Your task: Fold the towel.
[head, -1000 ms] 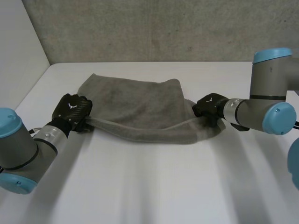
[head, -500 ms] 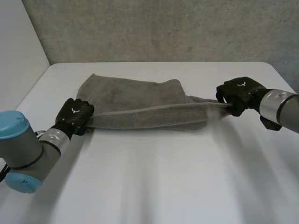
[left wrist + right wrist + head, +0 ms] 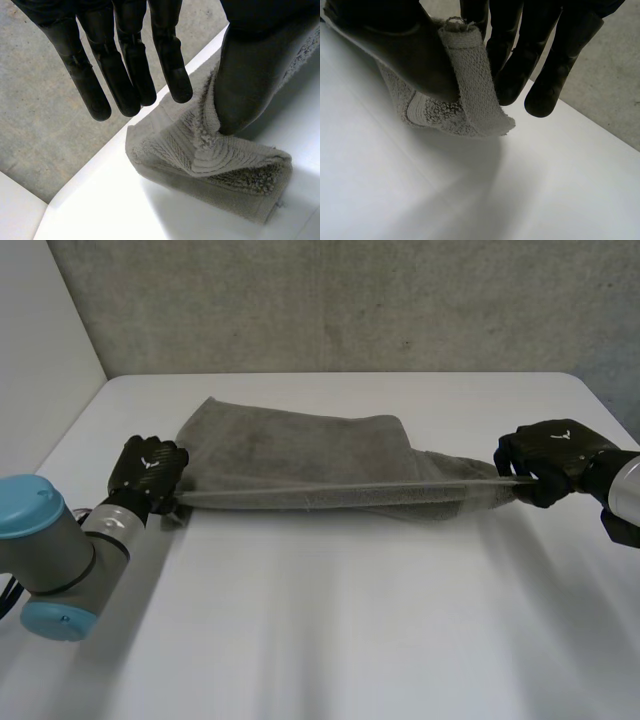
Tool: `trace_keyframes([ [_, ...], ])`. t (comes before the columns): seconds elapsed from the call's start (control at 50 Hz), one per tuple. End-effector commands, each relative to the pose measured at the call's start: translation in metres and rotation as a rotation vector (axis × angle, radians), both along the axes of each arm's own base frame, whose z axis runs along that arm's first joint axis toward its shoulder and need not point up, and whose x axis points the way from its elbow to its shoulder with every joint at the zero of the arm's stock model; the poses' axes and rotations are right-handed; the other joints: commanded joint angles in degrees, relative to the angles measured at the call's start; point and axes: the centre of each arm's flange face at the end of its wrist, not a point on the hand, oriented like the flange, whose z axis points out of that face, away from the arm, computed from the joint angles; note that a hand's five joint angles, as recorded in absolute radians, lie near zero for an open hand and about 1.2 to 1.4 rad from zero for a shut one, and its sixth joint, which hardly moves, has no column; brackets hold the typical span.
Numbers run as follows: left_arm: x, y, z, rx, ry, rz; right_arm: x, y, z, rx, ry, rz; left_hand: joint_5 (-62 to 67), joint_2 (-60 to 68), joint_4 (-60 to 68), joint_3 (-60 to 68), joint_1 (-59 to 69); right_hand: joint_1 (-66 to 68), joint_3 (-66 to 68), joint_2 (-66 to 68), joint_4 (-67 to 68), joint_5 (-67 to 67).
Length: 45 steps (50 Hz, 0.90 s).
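Head view: towel [image 3: 300, 455] taut; wrists: left hand [image 3: 125, 65], right hand [image 3: 535, 45] pinching.

The right hand [image 3: 548, 453] now lies well to the right of where it was a second ago, near the table's [image 3: 330, 620] right side. It draws its end of the towel [image 3: 300, 445] out past the bunched body of the cloth. The near edge [image 3: 330, 490], earlier a sagging curve, now runs as a straight, taut line between the two hands. The left hand [image 3: 148, 468] sits slightly farther left and farther back. The towel spans more of the table.
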Motion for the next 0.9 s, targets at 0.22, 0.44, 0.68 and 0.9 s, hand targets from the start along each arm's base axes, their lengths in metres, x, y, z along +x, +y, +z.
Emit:
trace_keyframes([
  [0.22, 0.000, -0.003, 0.000, 0.002, 0.002, -0.004, -0.017, -0.004, 0.010, -0.019, -0.062, -0.069, 12.2, 11.4, 11.3, 10.9, 11.8, 4.6, 4.5, 5.1, 3.6, 4.0],
  [0.44, 0.003, -0.002, 0.016, 0.014, 0.071, 0.003, -0.016, 0.000, 0.017, -0.037, -0.091, -0.065, 31.9, 31.1, 31.0, 30.6, 31.5, 4.6, 4.5, 5.1, 3.6, 4.0],
  [0.68, 0.018, 0.011, 0.116, -0.125, 0.168, -0.004, -0.014, 0.004, 0.059, -0.180, -0.085, -0.063, 31.9, 31.1, 31.0, 30.6, 31.5, 4.6, 4.5, 5.1, 3.6, 4.0],
  [0.9, 0.022, 0.040, 0.224, -0.358, 0.296, -0.075, -0.015, 0.013, 0.145, -0.424, -0.176, -0.089, 31.9, 31.1, 31.0, 30.6, 31.5, 4.6, 4.5, 5.1, 3.6, 4.0],
])
